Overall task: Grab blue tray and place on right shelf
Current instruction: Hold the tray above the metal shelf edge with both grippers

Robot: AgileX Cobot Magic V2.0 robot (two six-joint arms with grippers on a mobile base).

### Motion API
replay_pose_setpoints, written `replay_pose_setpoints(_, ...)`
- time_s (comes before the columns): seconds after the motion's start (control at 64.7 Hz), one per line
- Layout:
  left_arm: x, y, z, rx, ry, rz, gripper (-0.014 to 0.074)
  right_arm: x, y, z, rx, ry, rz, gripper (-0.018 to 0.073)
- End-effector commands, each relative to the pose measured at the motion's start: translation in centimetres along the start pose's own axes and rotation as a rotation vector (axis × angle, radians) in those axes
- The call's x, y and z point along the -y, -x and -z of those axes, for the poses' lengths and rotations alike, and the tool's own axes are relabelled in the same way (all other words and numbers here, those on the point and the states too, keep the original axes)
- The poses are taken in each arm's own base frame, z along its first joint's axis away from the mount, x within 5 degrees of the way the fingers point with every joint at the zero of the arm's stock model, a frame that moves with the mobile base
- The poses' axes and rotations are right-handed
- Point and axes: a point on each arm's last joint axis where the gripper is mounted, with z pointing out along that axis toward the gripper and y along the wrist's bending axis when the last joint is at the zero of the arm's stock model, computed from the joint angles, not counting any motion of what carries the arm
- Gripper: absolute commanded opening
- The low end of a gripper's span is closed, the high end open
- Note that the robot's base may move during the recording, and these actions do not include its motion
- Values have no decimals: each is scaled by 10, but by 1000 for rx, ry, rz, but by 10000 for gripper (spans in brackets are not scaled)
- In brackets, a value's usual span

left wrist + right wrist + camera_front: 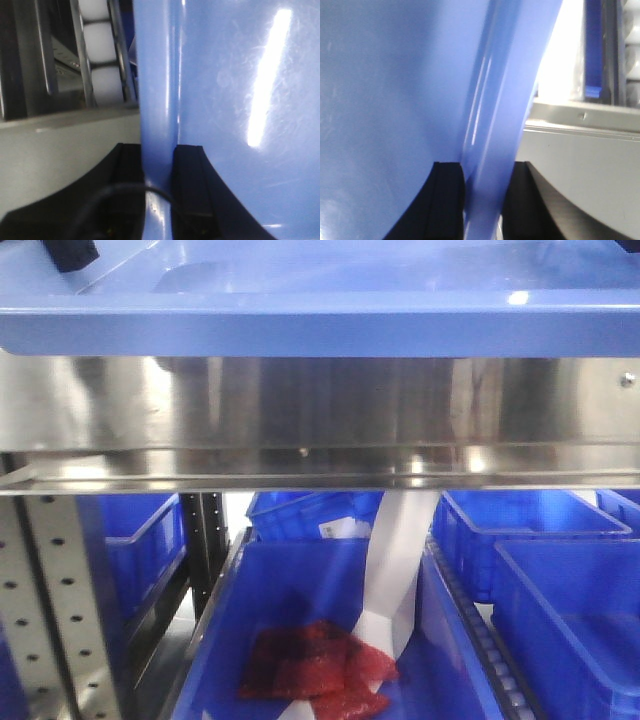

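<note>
The blue tray (pixel 320 325) spans the top of the front view, its rolled rim lying along the top of the right shelf's shiny steel front rail (pixel 300 410). In the left wrist view my left gripper (pixel 158 150) is shut on the tray's rim (pixel 157 90), one black finger on each side. In the right wrist view my right gripper (pixel 487 167) is likewise shut on the tray's rim (pixel 505 100), with the tray's glossy inside (pixel 385 100) filling the left. A black piece of the left gripper (pixel 70 252) shows at the tray's top-left corner.
Below the rail stand deep dark-blue bins (pixel 560 570); the nearest (pixel 300 580) holds red bags (pixel 315 665). A white strip (pixel 395 570) hangs down in the middle. A perforated upright (pixel 50 600) rises at the left. The shelf's grey metal edge (pixel 580 150) is close beside the right gripper.
</note>
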Motion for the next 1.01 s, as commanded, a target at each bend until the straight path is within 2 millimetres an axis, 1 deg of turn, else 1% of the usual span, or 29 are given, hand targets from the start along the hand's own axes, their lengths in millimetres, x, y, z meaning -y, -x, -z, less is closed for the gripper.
replay_pose_setpoints(0.0, 4, -8, 20, -21, -27, -19, -48, 0, 8, 17, 118, 43, 23, 56)
replay_pose_setpoints(0.99, 4, -8, 20, -21, -27, -19, -48, 0, 8, 17, 118, 43, 23, 56)
